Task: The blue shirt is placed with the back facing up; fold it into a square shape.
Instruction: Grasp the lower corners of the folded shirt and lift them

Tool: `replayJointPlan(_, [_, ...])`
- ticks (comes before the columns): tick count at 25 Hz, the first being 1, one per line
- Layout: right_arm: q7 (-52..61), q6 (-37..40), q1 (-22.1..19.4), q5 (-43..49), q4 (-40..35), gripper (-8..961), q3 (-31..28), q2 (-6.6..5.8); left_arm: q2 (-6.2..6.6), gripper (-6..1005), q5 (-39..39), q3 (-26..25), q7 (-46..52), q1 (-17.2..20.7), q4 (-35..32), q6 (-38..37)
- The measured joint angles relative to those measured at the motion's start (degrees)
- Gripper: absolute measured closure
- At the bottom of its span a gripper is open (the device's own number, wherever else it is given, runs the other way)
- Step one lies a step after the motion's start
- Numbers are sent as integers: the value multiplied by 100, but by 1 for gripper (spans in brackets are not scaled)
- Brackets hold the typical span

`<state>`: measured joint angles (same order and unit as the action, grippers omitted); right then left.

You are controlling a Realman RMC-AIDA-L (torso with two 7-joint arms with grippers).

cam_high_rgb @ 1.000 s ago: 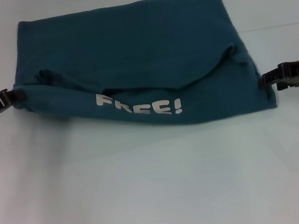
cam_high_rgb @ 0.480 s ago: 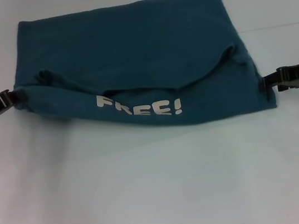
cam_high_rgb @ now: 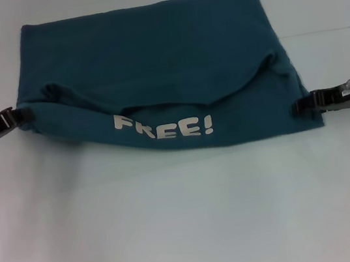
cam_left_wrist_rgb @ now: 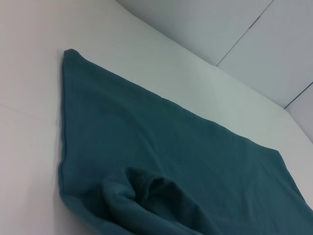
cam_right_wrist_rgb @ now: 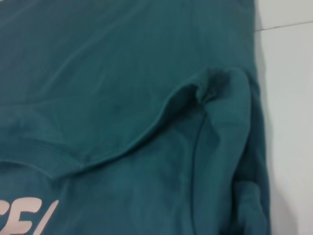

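Here, you have one white table [cam_high_rgb: 175,223] carrying one blue shirt [cam_high_rgb: 150,55], partly folded into a broad rectangle, and two grippers at work. The shirt lies between the grippers, its near part turned up over the rest so a single white print reading FREE! [cam_high_rgb: 164,130] faces you. The left gripper [cam_high_rgb: 16,116] meets the shirt's left edge at the fold, tips pinching the cloth. The right gripper [cam_high_rgb: 298,106] reaches onto the shirt's right edge near the front corner, and its grip is unclear. Nothing lies between either gripper and the cloth.
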<state>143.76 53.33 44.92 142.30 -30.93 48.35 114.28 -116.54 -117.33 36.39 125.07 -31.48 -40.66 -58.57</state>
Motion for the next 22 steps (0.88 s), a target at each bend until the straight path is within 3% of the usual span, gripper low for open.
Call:
replayJointPlan(9, [-91, -100, 140, -6, 101, 370, 77, 77, 0, 942, 30, 8, 0, 7, 6, -1])
replayJointPlan(20, [-44, -162, 182, -1, 143, 391, 265, 20, 0, 943, 35, 0, 0, -5, 6, -18])
replayJointPlan(22, [-42, -155, 182, 0, 138, 479, 256, 17, 0, 943, 35, 0, 0, -6, 5, -18])
